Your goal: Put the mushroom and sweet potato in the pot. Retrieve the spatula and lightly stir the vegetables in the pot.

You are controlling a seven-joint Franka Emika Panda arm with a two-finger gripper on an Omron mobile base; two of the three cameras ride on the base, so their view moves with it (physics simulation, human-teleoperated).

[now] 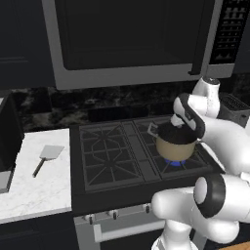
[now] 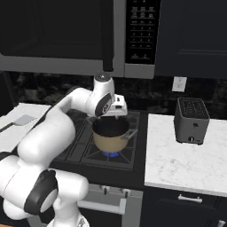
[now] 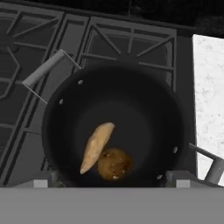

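Note:
The tan pot (image 1: 177, 146) (image 2: 111, 135) stands on the front right burner, which is lit blue. In the hand view I look straight down into its dark inside (image 3: 144, 113). The orange-brown sweet potato (image 3: 96, 146) lies on the bottom, and the round dark brown mushroom (image 3: 114, 164) touches its lower end. My gripper (image 3: 111, 181) (image 2: 111, 116) hangs just above the pot's mouth, open, its fingertips (image 3: 42, 182) far apart with nothing between them. The spatula (image 1: 46, 157) (image 2: 20, 120) lies flat on the white counter left of the stove, its grey blade pointing away from me.
A black stove (image 1: 112, 156) with grates carries the pot. A microwave (image 1: 127, 39) hangs low above it. A dark toaster (image 2: 191, 120) stands on the white counter (image 2: 186, 164) to the right. A dark appliance (image 1: 7, 136) sits at the far left of the left counter.

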